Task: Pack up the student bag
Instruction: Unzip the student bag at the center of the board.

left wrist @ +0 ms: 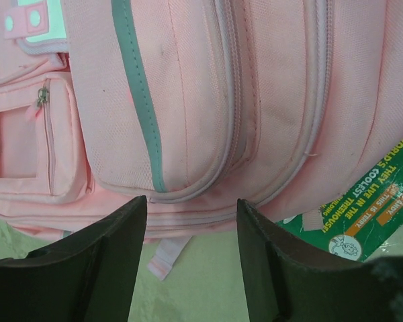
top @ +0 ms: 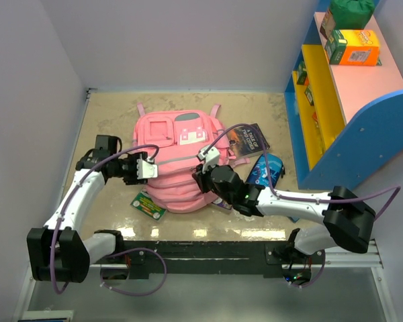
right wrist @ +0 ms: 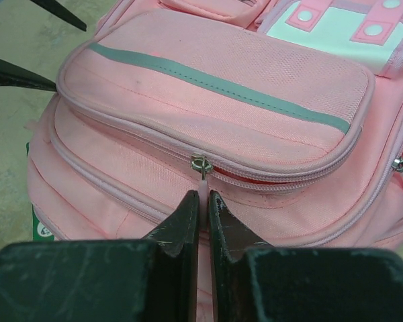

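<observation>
The pink student bag lies flat mid-table, front pockets up; it fills the left wrist view and the right wrist view. My right gripper is shut on the pink zip pull of the front pocket, whose zip gapes open to the right of the slider. In the top view the right gripper sits on the bag's right front. My left gripper is open and empty at the bag's left edge, above the table; in the top view the left gripper sits there too.
A green book pokes out under the bag's near left corner, also in the left wrist view. A dark book and a blue pencil case lie right of the bag. A blue and yellow shelf with boxes stands at the right.
</observation>
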### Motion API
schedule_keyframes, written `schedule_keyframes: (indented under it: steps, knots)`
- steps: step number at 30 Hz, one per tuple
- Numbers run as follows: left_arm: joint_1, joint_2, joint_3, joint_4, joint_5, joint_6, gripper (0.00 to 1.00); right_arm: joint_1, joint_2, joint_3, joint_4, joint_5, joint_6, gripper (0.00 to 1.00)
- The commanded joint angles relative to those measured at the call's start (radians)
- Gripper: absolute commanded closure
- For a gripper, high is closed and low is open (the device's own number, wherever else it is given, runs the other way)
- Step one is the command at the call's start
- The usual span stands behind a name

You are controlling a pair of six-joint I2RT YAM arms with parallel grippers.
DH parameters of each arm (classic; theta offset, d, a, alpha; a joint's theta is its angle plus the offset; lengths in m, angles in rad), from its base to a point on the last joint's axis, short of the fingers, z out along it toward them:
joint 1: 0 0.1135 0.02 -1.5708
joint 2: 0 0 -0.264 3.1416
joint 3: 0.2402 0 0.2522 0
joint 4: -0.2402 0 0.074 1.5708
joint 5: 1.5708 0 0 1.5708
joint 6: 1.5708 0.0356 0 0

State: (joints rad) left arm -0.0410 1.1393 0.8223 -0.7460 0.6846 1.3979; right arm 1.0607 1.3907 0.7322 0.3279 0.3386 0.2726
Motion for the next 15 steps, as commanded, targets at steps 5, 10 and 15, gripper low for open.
schedule_keyframes:
  steps: [5,10,15]
  knots:
    - [-0.051,0.007,-0.011,0.128,0.079,-0.005,0.52,-0.008,-0.041,0.001,0.031,0.0,0.02,1.0]
    - [-0.123,0.017,-0.018,0.088,0.072,-0.013,0.78,-0.008,-0.05,0.012,0.016,-0.003,0.016,1.0]
    - [-0.132,0.049,0.032,0.021,0.075,-0.028,0.99,-0.008,-0.024,0.041,0.011,-0.016,0.011,1.0]
